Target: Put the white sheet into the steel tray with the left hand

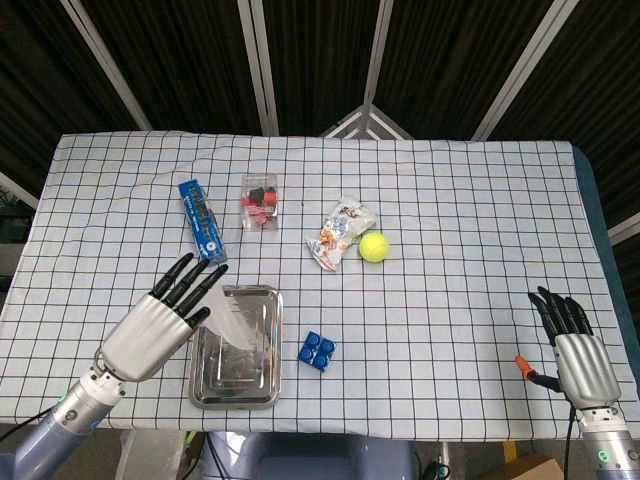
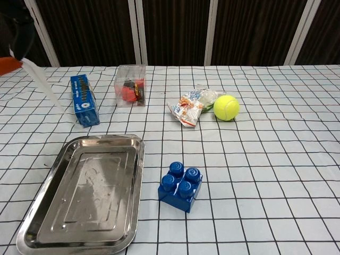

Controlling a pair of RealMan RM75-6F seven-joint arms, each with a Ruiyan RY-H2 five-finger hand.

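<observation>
One steel tray (image 2: 79,194) lies nearest, at the front left of the checked tablecloth (image 1: 450,200), its shiny bottom bare in the chest view. One blue toy brick (image 2: 180,186) sits just to its right, well apart from the tray rim.

At the front right edge, the right hand (image 1: 578,350) is held above the table palm down, fingers straight and slightly apart, gripping nothing. Its orange-tipped thumb sticks out to the side.

The left hand (image 1: 160,320) is raised above the table at the tray's left side, fingers extended toward the far side. One white sheet (image 1: 232,318) hangs from it; the head view shows the thin, translucent sheet hanging over the far part of the tray. In the chest view the sheet (image 2: 40,79) appears at the upper left, held up in the air and slanting downward, clear of the tray. Exactly which fingers pinch it cannot be told.

Farther back, one blue box (image 2: 84,100) lies left of centre, one clear plastic box (image 2: 131,85) with red and black pieces stands next to it, then one crumpled snack wrapper (image 2: 190,109) and one yellow-green tennis ball (image 2: 226,107), the ball touching or just beside the wrapper.
</observation>
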